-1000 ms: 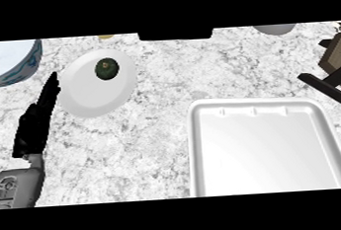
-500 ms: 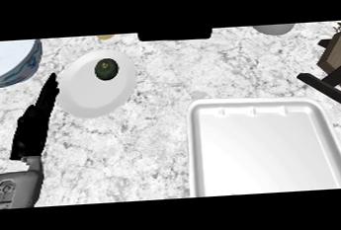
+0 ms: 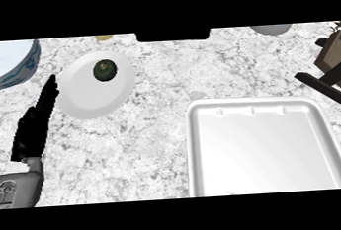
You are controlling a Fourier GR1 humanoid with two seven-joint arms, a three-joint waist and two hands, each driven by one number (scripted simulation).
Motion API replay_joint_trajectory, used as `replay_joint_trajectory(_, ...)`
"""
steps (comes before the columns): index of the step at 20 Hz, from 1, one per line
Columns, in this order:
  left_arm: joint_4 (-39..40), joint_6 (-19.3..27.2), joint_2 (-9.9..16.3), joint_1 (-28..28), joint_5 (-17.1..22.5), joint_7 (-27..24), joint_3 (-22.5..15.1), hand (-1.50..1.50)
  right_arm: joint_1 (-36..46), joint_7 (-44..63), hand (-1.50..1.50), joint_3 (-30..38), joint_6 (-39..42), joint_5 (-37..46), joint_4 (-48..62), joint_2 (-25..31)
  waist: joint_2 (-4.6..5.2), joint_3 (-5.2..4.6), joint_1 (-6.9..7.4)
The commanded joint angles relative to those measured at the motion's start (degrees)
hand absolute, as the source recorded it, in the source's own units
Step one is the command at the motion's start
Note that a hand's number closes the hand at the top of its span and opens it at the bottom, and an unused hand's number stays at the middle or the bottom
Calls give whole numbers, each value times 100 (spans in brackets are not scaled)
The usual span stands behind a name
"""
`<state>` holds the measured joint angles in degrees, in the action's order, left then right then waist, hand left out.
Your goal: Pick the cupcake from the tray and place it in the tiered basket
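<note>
Left robot hand (image 3: 35, 122) open, beside plate (image 3: 92, 99).

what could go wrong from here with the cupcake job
No cupcake shows on the white tray, so there may be nothing to pick, or it is already moved. The right hand is out of view. The left hand rests open beside the plate holding a dark green item; a sweep could knock it.
</note>
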<state>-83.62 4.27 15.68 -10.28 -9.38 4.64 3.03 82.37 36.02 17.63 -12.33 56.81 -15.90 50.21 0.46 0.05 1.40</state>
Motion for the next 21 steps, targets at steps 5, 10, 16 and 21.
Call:
replay_joint_trajectory(5,-52,172,-151,256,-148,-207,-31,0,452,753,-150,-99,227,141,-632,444,-54,-12,-92)
replay_joint_trajectory(10,-111,58,-97,303,-73,111,26,0,144,1368,-150,334,519,-344,-1179,620,-127,-7,-274)
replay_joint_trajectory(16,-470,-12,61,439,63,304,231,0,-571,1237,-150,656,1541,-936,-2255,1137,-215,2,-446)
replay_joint_trajectory(21,-378,37,34,526,48,189,290,0,-1401,1113,-150,1293,1951,-1637,-3311,1441,-200,6,-526)
